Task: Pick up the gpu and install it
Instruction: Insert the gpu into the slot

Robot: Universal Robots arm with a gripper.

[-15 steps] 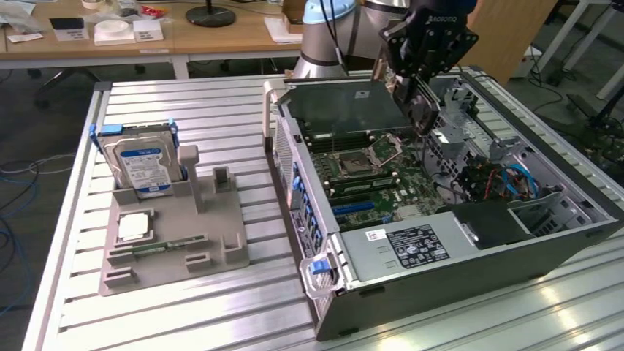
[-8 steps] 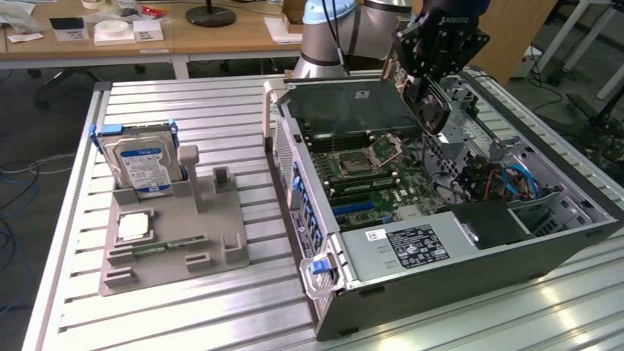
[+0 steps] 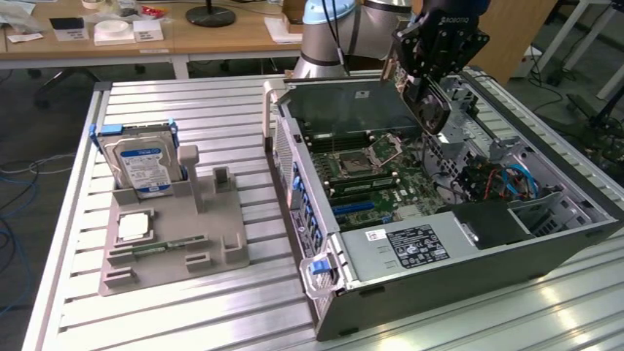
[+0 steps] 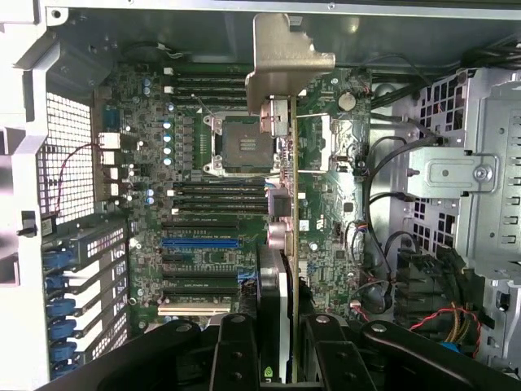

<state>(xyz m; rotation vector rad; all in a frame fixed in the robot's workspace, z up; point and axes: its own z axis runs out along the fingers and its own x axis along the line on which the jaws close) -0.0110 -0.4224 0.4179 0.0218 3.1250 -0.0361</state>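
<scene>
My gripper hangs over the open computer case, shut on the gpu. The card stands on edge between the fingers, above the far right part of the motherboard. In the wrist view the gpu appears edge-on, its silver end bracket pointing away from the black fingers. The gripper holds it clear of the board. Below it lie the motherboard with its CPU socket and a blue expansion slot.
A grey holder tray on the slatted aluminium table carries a silver hard drive, a processor chip and a green memory stick. Inside the case sit the power supply, a drive cage and loose cables.
</scene>
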